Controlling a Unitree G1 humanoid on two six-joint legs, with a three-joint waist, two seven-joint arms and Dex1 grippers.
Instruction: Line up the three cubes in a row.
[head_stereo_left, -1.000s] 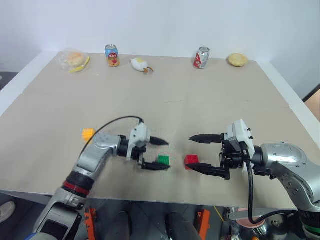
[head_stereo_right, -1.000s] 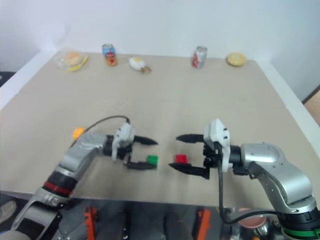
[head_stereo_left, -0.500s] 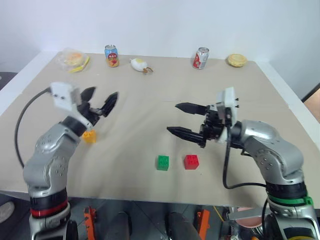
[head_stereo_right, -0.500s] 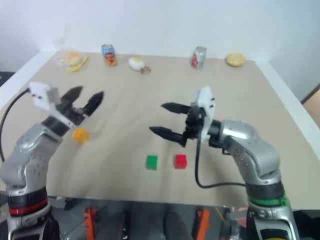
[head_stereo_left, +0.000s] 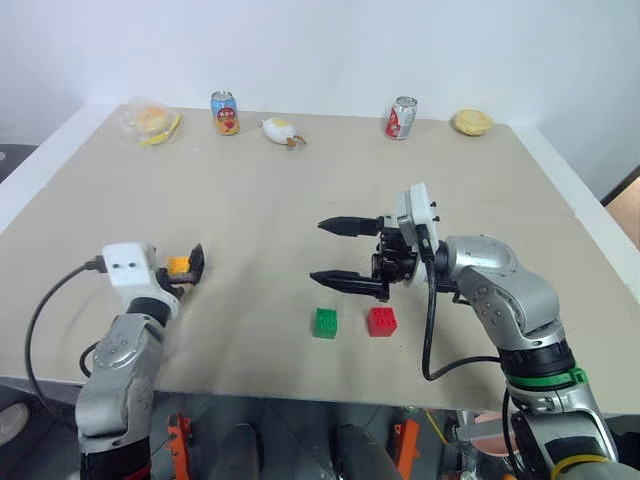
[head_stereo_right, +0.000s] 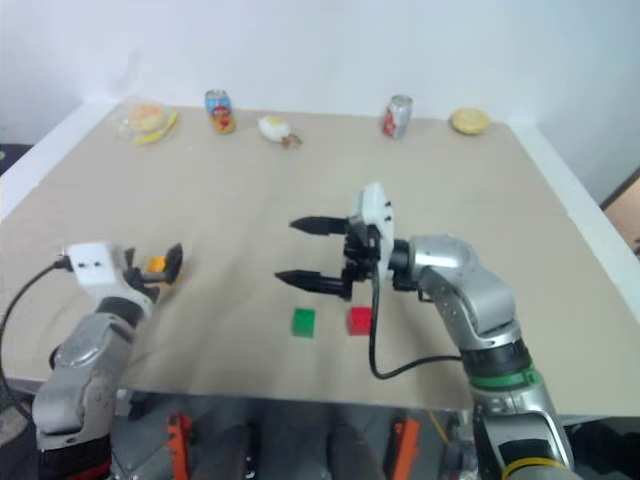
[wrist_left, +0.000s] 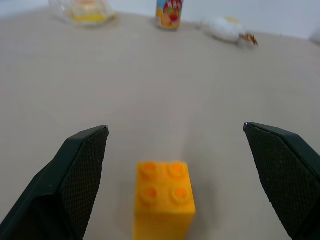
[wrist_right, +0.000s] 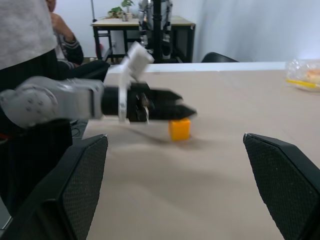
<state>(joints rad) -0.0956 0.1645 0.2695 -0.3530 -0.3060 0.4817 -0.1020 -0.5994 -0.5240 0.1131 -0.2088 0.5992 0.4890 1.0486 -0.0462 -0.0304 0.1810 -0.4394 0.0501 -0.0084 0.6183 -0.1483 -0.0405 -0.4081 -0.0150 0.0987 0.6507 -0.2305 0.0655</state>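
Cubes near the front edge of the beige desk (head_stereo_left: 300, 200): the green cube (head_stereo_left: 325, 323) and the red cube (head_stereo_left: 382, 322) sit side by side, just apart, studs up, both free of any claw. The orange-yellow cube (wrist_left: 165, 200) rests well apart from them toward the robot's left, also upright on the desk surface. The left claw (wrist_left: 175, 165) stands at that cube with its two black fingers (wrist_left: 80, 170) spread wide, one on either side, neither touching it. The right claw (head_stereo_left: 335, 252) hangs above the desk just beyond the green and red pair, pointing level toward the robot's left, its fingers wide apart and holding nothing. Along the far edge, from the robot's left to right: a bagged food item (head_stereo_left: 150, 121) in clear wrap, a blue drink can (head_stereo_left: 224, 112), a white food item (head_stereo_left: 279, 130), a red-and-silver drink can (head_stereo_left: 402, 117) and a round bun (head_stereo_left: 472, 122). In the right wrist view, a person (wrist_right: 30, 75) in a grey top and dark trousers stands beside the desk, with another table (wrist_right: 135, 25) farther back in the room.
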